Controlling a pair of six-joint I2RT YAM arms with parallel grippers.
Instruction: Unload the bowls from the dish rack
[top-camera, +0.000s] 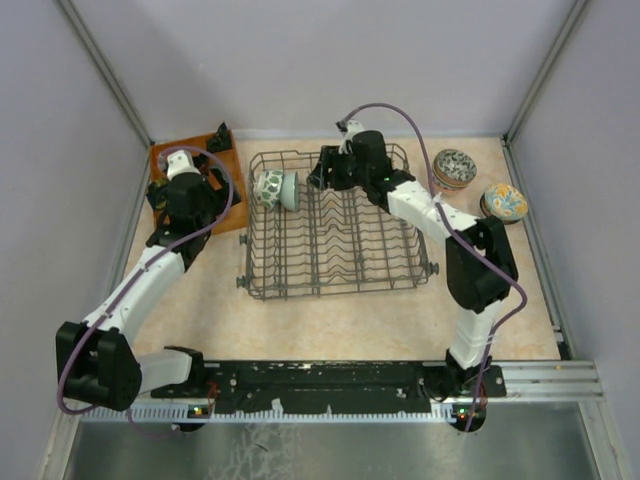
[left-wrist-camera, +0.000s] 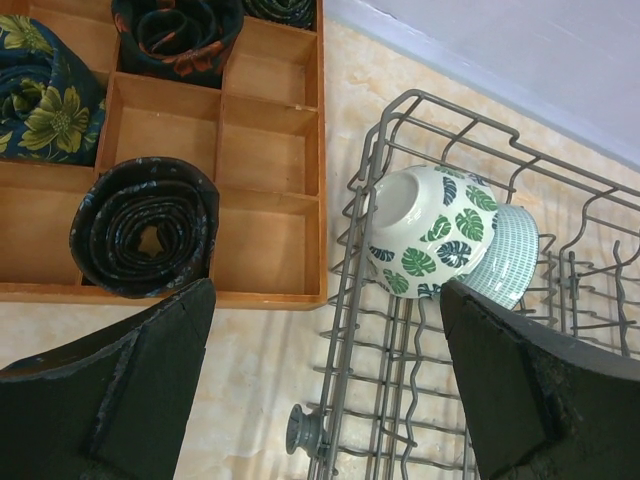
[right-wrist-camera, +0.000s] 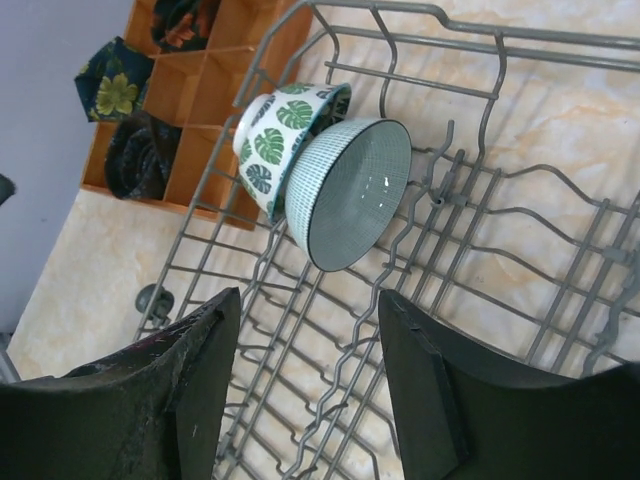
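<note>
The dish rack (top-camera: 338, 290) stands mid-table, a dark grey wire basket. Two bowls lean on edge together in its far left corner: a green-leaf bowl (top-camera: 268, 188) (left-wrist-camera: 425, 230) (right-wrist-camera: 268, 140) and a pale teal grid bowl (top-camera: 290, 189) (left-wrist-camera: 512, 258) (right-wrist-camera: 355, 195). My right gripper (top-camera: 322, 172) (right-wrist-camera: 308, 298) hovers over the rack's back, just right of the teal bowl, open and empty. Over the compartment tray, left of the rack, my left gripper (left-wrist-camera: 327, 292) is open and holds nothing.
An orange-brown compartment tray (top-camera: 232, 215) (left-wrist-camera: 270, 215) with rolled dark fabrics (left-wrist-camera: 148, 238) lies left of the rack. Two patterned bowls (top-camera: 454, 168) (top-camera: 504, 202) sit on the table at the far right. Grey walls close in the back and sides.
</note>
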